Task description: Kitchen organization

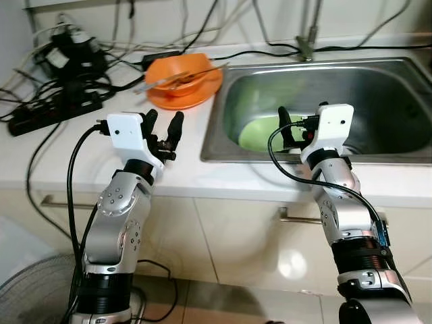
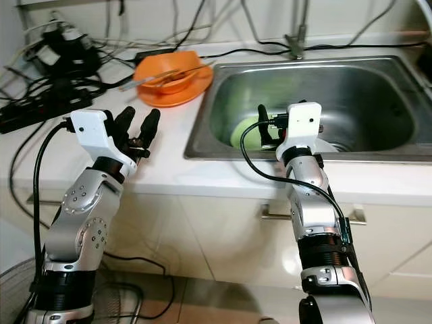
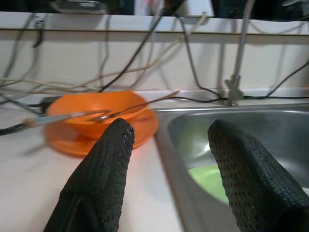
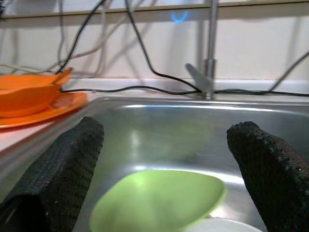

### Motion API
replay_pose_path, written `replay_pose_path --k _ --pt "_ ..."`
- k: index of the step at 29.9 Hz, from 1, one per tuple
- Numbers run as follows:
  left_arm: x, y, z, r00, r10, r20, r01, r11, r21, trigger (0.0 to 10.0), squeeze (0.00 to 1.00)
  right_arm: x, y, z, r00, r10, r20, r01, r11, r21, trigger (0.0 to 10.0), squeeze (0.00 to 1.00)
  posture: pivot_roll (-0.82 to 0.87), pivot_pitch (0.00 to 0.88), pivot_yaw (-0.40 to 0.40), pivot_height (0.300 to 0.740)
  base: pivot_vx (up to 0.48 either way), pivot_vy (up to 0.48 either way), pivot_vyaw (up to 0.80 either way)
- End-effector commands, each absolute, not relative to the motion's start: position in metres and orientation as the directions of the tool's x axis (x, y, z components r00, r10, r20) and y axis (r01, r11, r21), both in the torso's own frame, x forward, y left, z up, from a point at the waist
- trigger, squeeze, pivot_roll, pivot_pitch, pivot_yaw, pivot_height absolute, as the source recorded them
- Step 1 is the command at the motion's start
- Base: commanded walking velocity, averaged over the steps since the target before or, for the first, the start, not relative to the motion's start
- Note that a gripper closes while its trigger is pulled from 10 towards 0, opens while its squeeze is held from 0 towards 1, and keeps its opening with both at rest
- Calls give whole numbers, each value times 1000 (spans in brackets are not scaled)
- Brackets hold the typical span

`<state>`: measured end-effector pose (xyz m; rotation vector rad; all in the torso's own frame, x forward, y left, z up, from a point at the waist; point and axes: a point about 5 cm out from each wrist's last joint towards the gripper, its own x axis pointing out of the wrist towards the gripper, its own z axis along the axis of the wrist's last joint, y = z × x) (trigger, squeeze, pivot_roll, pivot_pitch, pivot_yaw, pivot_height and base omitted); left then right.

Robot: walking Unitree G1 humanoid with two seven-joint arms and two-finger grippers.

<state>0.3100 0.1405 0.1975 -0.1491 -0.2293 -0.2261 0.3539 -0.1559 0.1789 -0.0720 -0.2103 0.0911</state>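
An orange bowl (image 1: 181, 69) sits on an orange plate (image 1: 177, 100) on the white counter, left of the sink, with metal utensils (image 1: 169, 79) lying across it. A light green dish (image 1: 260, 135) lies in the steel sink (image 1: 214, 131), and the rim of a white dish (image 4: 217, 226) shows beside it. My left gripper (image 1: 164, 125) is raised over the counter's front, open and empty, pointing towards the bowl (image 3: 96, 113). Just above the sink's front edge, my right gripper (image 4: 169, 130) hovers open and empty over the green dish (image 4: 154, 203).
A faucet (image 1: 307, 42) stands behind the sink. A black power strip and tangled cables (image 1: 54, 111) cover the counter's left end, with more cables along the back wall. Below the counter are cabinet fronts with a metal handle (image 1: 297, 217). A fan grille (image 1: 27, 290) stands on the floor at the left.
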Motion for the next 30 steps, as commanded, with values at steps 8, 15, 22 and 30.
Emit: replay_pose_path --k 8,15,22,30 --pt "311 151 201 958 -157 242 190 974 -123 10000 0 351 -144 183 972 126 198 -118 992 -54 10000 0 -25 0 142 740 0 71 -800" --pt "313 151 201 958 -169 233 199 973 -114 10000 0 351 -141 183 972 139 189 -133 990 -44 10000 0 -23 0 144 740 0 317 -293" --pt "314 149 201 957 -181 225 209 972 -107 10000 0 351 -140 184 974 134 184 -130 991 -32 10000 0 -24 0 142 740 0 394 0" --pt "315 147 206 944 -211 254 234 970 -67 10000 0 352 -141 184 976 121 183 -117 993 -34 10000 0 -25 0 143 740 0 0 0"
